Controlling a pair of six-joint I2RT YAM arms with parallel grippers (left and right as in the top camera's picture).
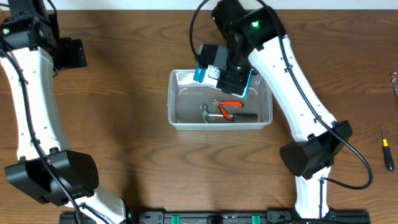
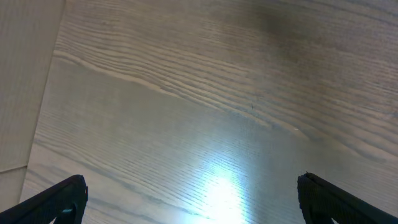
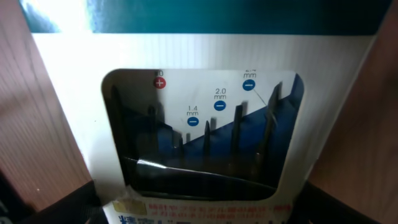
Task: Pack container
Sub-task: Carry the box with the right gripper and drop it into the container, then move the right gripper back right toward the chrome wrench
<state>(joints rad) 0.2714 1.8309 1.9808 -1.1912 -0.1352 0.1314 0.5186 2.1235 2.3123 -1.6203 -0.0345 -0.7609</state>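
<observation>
Screwdriver box (image 1: 214, 73) poised over far rim of container (image 1: 180, 119) at bench (image 1: 124, 155) centre, lined up for drop beside pliers (image 1: 229, 107). Right fingers (image 1: 232, 78): grip cannot be told. Left fingers (image 2: 65, 196) spread wide, parked at far-left corner.

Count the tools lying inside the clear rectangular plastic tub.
2: orange-handled pliers mid-tub and a black-handled metal tool beside them. The blue-and-white box over the clear plastic tub's far rim may hide more.

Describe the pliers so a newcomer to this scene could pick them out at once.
Find the clear container in the middle of the wooden table. Two tools lie on its floor. The pliers are the one with orange handles; the tool beside them has a black handle.
</observation>
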